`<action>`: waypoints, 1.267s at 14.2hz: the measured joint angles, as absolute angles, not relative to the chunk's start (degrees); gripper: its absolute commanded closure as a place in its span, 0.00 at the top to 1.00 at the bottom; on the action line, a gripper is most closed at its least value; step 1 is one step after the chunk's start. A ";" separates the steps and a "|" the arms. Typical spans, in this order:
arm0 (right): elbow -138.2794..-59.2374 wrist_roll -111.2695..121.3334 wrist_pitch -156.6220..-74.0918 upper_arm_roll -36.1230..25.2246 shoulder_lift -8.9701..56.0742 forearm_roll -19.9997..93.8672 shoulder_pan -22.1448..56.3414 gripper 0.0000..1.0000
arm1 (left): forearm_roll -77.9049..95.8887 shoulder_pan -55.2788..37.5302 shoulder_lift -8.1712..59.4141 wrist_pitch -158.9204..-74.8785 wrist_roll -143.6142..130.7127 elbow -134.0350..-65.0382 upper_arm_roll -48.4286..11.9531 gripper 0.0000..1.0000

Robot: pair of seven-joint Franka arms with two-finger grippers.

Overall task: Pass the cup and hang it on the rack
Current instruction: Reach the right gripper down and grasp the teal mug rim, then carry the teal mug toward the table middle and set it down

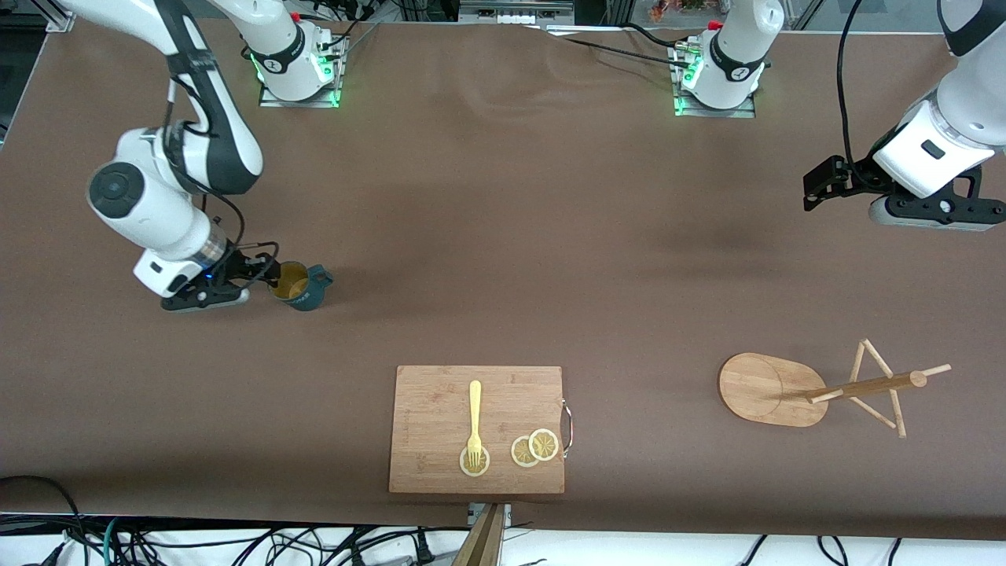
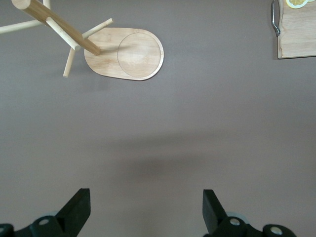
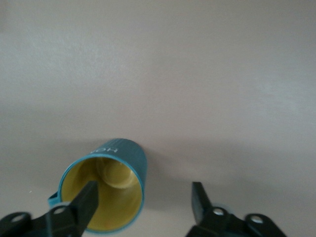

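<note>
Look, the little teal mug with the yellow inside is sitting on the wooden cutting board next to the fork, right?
Not quite. The front view shows the little teal mug with the yellow inside on the bare brown table, at the right arm's hand. The rectangular wooden cutting board holds only the pale yellow fork and lemon slices.

Place: robotics lab.
Evidence: two white arm bases bolted above the brown-covered surface (image 1: 503, 236); tangled black cables (image 1: 196, 542) along its near edge.
</note>
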State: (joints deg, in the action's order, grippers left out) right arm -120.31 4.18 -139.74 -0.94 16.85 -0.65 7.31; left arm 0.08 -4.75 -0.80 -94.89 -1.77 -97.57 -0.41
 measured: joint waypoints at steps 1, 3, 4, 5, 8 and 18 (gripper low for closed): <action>-120.32 4.18 -140.17 -0.94 18.03 -0.65 7.68 0.20 | 0.08 -4.75 -0.80 -94.89 -1.77 -97.56 -0.42 1.00; -120.35 4.18 -140.22 -0.93 19.71 -0.65 8.00 0.00 | 0.08 -4.75 -0.80 -94.89 -1.77 -97.56 -0.43 1.00; -120.36 4.18 -140.23 -0.94 20.13 -0.65 8.02 0.00 | 0.08 -4.75 -0.80 -94.89 -1.77 -97.56 -0.45 1.00; -120.36 4.18 -140.23 -0.94 20.30 -0.65 8.02 0.00 | 0.08 -4.75 -0.80 -94.89 -1.77 -97.56 -0.48 1.00; -120.29 4.18 -140.31 -0.94 20.21 -0.65 8.07 0.00 | 0.08 -4.76 -0.80 -94.89 -1.77 -97.56 -0.51 1.00; -100.77 -25.15 -119.80 -0.45 21.63 -0.28 23.78 0.00 | 0.08 -4.73 -0.49 -94.89 -1.77 -97.46 -0.42 1.00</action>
